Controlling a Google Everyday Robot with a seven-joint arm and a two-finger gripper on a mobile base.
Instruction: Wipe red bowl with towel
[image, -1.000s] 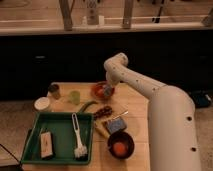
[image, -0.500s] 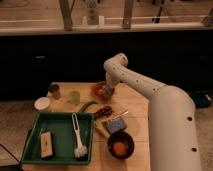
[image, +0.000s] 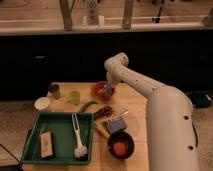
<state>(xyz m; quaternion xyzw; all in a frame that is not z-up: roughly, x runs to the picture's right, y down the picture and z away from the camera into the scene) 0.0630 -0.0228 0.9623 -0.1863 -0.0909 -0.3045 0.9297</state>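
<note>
Some wiping seems in hand, none provably finished: end effector (image: 108, 91) sits in the red bowl (image: 98, 90); its grip I cannot tell.

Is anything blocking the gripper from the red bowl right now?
Nothing visible does. The gripper is right at the red bowl, over its right side in view. The green cup stands apart to the bowl's left, out of the way.

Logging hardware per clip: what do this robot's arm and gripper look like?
The arm is smooth off-white, built of thick rounded tubes with a bulbous elbow, widening into a bulky base column. Small dark dots show along the arm. The gripper, a small greyish end piece, is at the red bowl.
</note>
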